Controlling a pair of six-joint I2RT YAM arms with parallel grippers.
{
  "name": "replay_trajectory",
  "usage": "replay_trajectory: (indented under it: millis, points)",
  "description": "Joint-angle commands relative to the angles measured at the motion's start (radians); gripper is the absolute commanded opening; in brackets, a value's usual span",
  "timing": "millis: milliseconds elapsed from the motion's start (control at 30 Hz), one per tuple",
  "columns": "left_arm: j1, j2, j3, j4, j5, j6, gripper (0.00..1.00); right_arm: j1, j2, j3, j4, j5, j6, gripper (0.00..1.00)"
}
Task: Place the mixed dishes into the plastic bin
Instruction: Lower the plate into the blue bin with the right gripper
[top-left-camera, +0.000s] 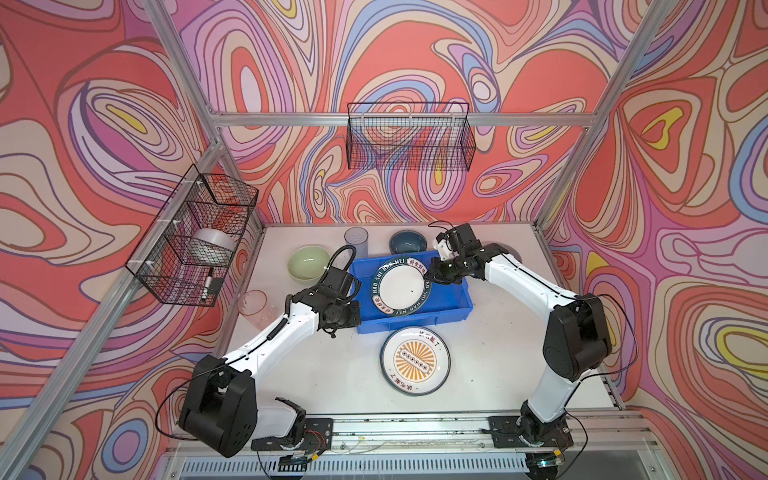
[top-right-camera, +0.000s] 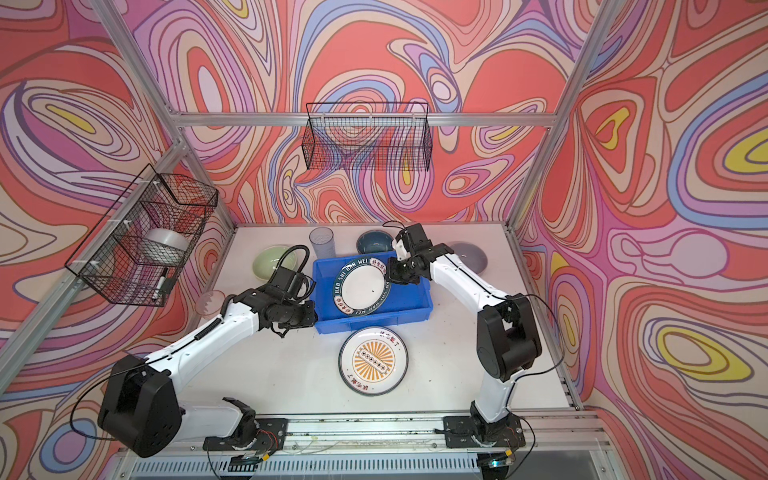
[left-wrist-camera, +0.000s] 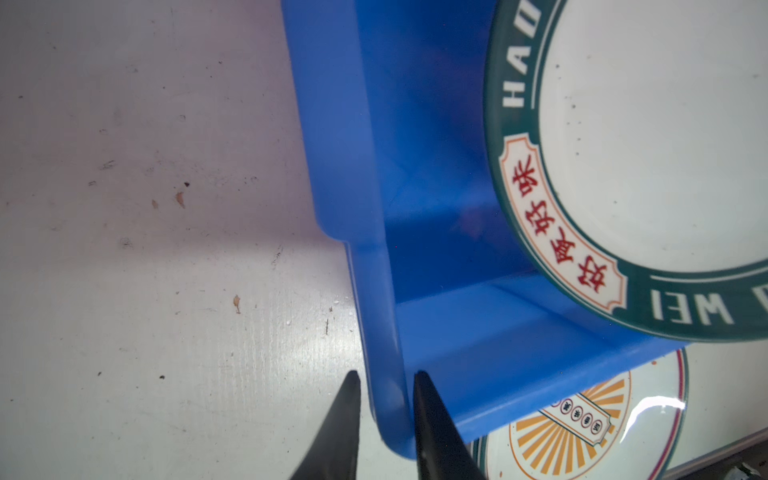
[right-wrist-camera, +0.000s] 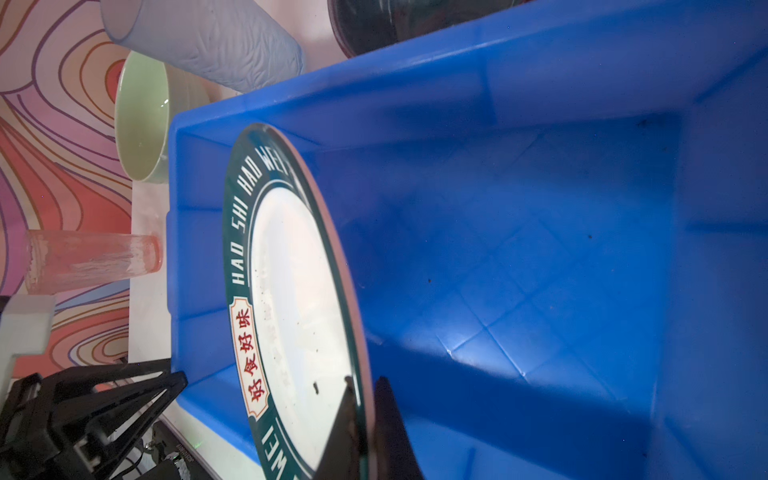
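My right end effector (right-wrist-camera: 365, 399) is clamped on the rim of the green-lettered plate (top-left-camera: 401, 291), with 1 finger on its face and 1 underneath. From that grip the plate stretches away toward my left end effector (left-wrist-camera: 384, 390). It is tilted over the open plastic bin (top-left-camera: 451, 305), and I judge the held edge to be the high one.

The bin's long axis runs from 1 end effector to the other, so the plate has room along that line. The tight direction is across it. In the left wrist view the plate's edge overlaps the bin's wall nearest the arm bases, and I cannot tell whether it rests on that rim or hangs above it.

The left end effector straddles the bin's wall at the corner closest to it, 1 finger outside and 1 inside. It is not actually pinching yet.

The lowering falls to the right arm, and I judge the plate must shift slightly off that wall before release.
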Motion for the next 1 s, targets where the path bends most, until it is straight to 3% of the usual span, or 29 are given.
replay_trajectory:
  millis: [0, 333, 967]
  points:
    - [0.011, 0.011, -0.002, -0.008, -0.001, 0.007, 0.24, 0.001, 0.044, 0.023, 0.017, -0.024, -0.012, 0.0]
    - [0.017, 0.021, -0.021, 0.036, 0.028, -0.027, 0.19, 0.015, 0.125, 0.053, 0.065, -0.079, -0.003, 0.0]
    - [0.017, -0.002, -0.061, 0.071, 0.05, -0.067, 0.18, 0.074, 0.198, 0.019, 0.141, -0.025, 0.049, 0.02]
